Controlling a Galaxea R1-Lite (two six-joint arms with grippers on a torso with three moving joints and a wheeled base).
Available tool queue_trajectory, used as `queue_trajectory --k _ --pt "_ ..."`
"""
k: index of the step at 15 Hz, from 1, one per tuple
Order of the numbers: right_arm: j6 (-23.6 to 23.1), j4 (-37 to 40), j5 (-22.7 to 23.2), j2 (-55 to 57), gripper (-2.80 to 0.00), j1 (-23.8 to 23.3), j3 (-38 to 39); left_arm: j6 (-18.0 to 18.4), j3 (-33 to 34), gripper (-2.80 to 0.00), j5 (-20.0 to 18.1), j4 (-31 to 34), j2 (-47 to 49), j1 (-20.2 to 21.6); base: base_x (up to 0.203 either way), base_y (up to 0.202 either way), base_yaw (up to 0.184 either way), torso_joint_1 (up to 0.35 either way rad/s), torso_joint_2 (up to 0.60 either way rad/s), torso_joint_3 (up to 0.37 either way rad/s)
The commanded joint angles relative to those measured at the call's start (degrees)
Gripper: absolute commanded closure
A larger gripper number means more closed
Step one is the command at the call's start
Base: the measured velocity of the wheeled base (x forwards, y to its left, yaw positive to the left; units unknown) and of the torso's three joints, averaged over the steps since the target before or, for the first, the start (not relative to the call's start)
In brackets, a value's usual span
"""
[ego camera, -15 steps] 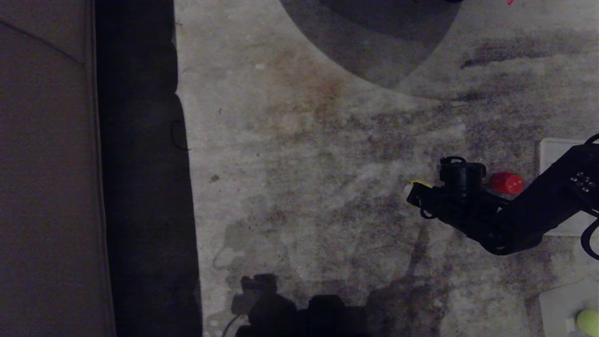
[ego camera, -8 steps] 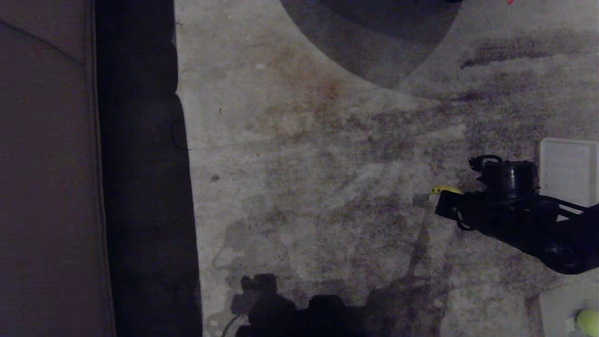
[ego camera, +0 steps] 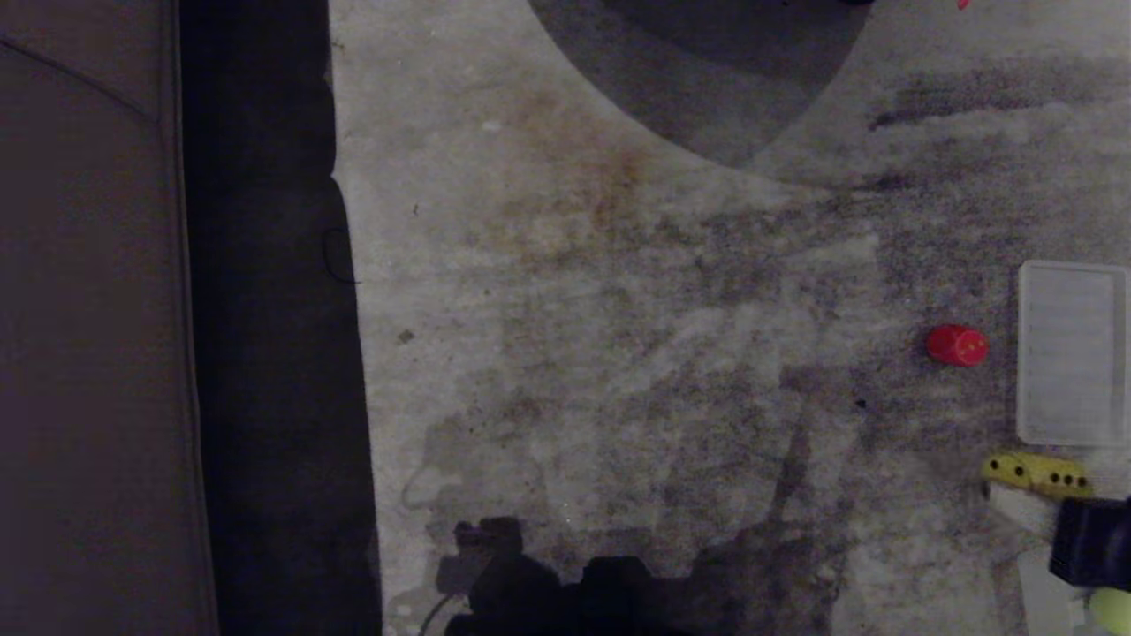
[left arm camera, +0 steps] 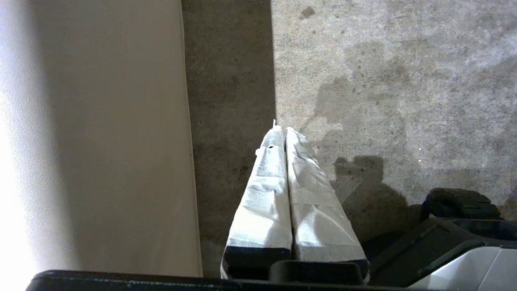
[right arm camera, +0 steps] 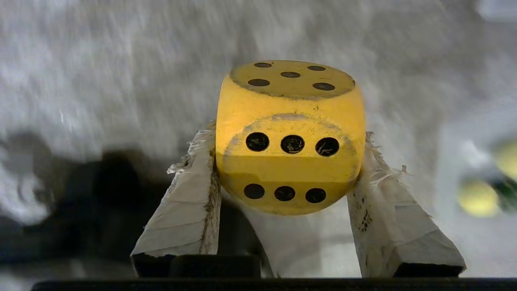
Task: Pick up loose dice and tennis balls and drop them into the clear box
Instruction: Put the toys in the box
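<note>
Head view: the yellow die (ego camera: pixel 1036 473) sits at the right gripper (ego camera: pixel 1016 495) near the frame's lower right edge, above the carpeted floor (ego camera: pixel 618 353). A red die (ego camera: pixel 956 345) lies loose on the carpet just beside a flat ribbed lid (ego camera: pixel 1071 353). A tennis ball (ego camera: pixel 1112 608) shows in the bottom right corner; whether it lies in the clear box I cannot tell.

Left wrist view: the left gripper (left arm camera: pixel 284 133) hangs parked, its taped fingers (left arm camera: pixel 262 202) pressed together on nothing.

Right wrist view: the right gripper (right arm camera: pixel 288 161) pinches the yellow die (right arm camera: pixel 288 137) across two opposite flat faces. The die looks hard, light and smooth with rounded edges, so it could twist or slip; flat-face contact near the middle, as here, seems the safest hold.
</note>
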Motion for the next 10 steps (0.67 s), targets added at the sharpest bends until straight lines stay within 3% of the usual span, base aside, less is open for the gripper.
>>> queue_trajectory --k 1,6,10 --pt "-0.87 15.20 0.09 -24.08 0.00 -0.99 2.24 0.01 0.09 0.00 0.05 0.00 0.06 -0.02 0.000 0.000 0.000 0.000 0.00 0.000" --pt "-3.20 31.23 3.96 -44.30 0.00 -5.95 6.66 0.01 0.09 0.00 0.05 0.00 0.06 -0.02 0.000 0.000 0.000 0.000 0.00 0.000" --pt "-7.47 26.72 8.25 -55.84 0.00 -7.16 11.10 0.01 0.09 0.00 0.05 0.00 0.06 -0.02 0.000 0.000 0.000 0.000 0.00 0.000"
